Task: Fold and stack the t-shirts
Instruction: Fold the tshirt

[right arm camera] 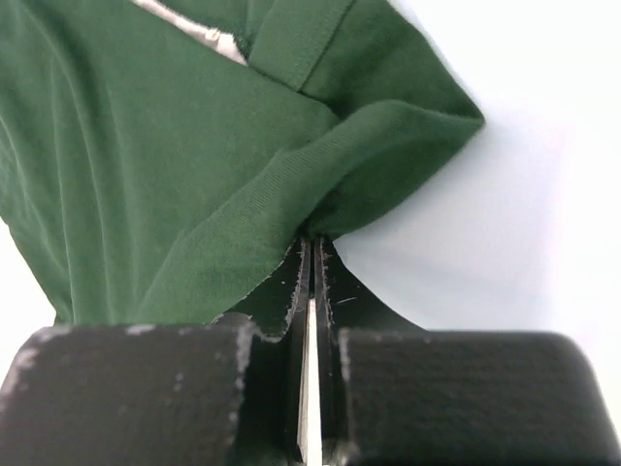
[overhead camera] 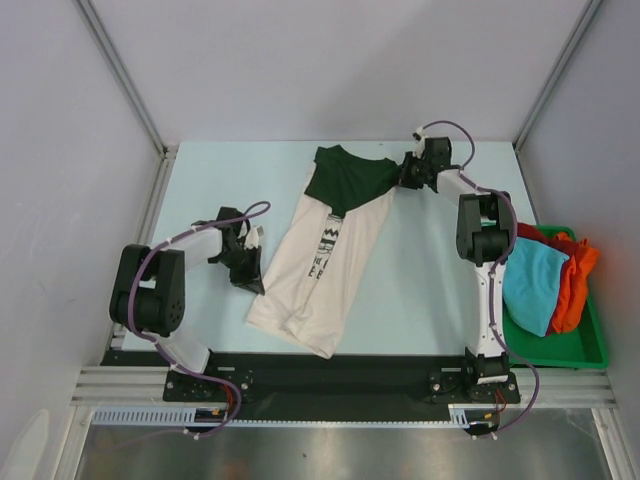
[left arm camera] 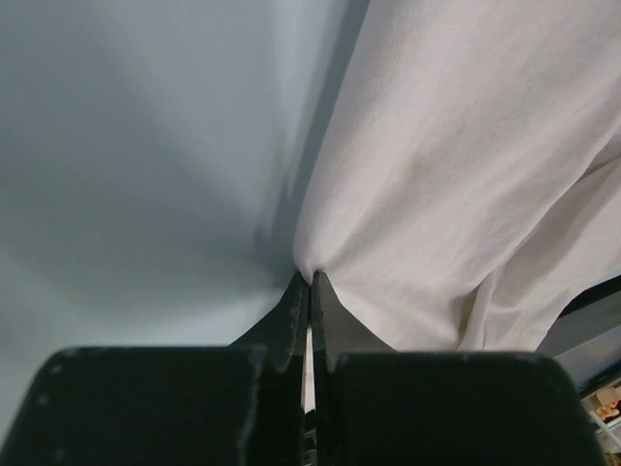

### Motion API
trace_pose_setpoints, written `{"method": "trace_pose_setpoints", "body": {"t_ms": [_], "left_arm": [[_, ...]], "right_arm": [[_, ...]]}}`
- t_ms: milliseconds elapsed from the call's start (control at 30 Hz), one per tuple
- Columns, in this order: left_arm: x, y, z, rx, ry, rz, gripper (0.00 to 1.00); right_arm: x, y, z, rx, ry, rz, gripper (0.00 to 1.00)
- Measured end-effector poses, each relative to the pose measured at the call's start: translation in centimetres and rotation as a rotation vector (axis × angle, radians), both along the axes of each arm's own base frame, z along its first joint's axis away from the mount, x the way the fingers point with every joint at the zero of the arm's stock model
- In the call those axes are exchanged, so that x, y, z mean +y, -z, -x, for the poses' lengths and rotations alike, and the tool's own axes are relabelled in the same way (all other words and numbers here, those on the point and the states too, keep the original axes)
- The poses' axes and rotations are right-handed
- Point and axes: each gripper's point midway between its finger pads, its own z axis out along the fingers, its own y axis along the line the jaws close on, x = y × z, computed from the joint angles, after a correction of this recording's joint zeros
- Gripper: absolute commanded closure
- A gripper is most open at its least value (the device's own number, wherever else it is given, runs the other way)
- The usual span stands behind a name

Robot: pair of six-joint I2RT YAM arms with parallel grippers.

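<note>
White shirt, position: the cream-white t-shirt [overhead camera: 318, 268] lies flat in the middle of the table [overhead camera: 200, 180], folded into a long narrow band.
White shirt, long axis: it runs diagonally from far right to near left. The dark chest print faces up about halfway along, and the hem end is nearest the arm bases.
Green sleeves, position: the dark green cloth is the white shirt's own sleeves, folded in at its far end. It spreads crosswise, and its right corner is drawn out toward the right arm.
Left gripper: the left gripper [overhead camera: 256, 278] is down at the white shirt's left edge, toward the near end. In the wrist view its fingers are closed together on a pinch of white cloth [left arm camera: 456, 165].
Right gripper: the right gripper [overhead camera: 406, 172] is at the far right, its fingers closed on a folded hem of green cloth [right arm camera: 194, 146].
Edges: the near corner of the white shirt reaches slightly over the dark strip along the table's near edge.
Open room: bare table surface shows left of the shirt, and also between it and the right arm.
Container: a green bin [overhead camera: 590, 350] sits at the table's right edge beside the right arm. It holds a blue cloth [overhead camera: 535, 280] lying over an orange cloth [overhead camera: 578, 275].
</note>
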Motion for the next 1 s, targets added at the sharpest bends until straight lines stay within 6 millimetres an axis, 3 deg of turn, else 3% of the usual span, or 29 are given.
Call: {"method": "trace_pose_setpoints", "body": {"t_ms": [167,400,767,800,833,867,900,967,1000], "left_arm": [[-1.5,-0.1,0.7,-0.003,0.061,0.002,1.00],[-5.1,-0.5,2.5,-0.014,0.204,0.032,0.99],[-7.7,-0.5,4.4,-0.027,0.340,0.035,1.00],[-8.0,-0.5,4.5,-0.031,0.351,0.033,0.99],[-8.4,-0.6,4.9,-0.033,0.375,0.033,0.92],[-8.7,-0.7,5.0,-0.041,0.395,0.027,0.81],[-8.8,-0.8,4.9,-0.050,0.411,0.013,0.69],[-8.8,-1.2,4.6,-0.065,0.425,-0.014,0.61],[-8.8,-1.4,4.4,-0.074,0.429,-0.025,0.49]], "right_arm": [[0.4,-0.1,-2.1,-0.036,0.002,-0.005,1.00],[1.2,-0.2,-4.6,-0.086,0.001,-0.020,1.00],[4.2,-0.5,-8.0,-0.169,0.000,-0.085,0.98],[4.3,-0.4,-8.2,-0.172,0.000,-0.088,0.95],[4.7,-0.4,-8.2,-0.176,-0.002,-0.093,0.87],[4.9,-0.4,-8.2,-0.175,-0.003,-0.097,0.65],[5.1,-0.5,-8.2,-0.172,0.001,-0.107,0.57],[5.2,-1.0,-8.4,-0.194,-0.001,-0.113,0.43],[5.1,-1.2,-8.3,-0.198,0.001,-0.116,0.39]]}}
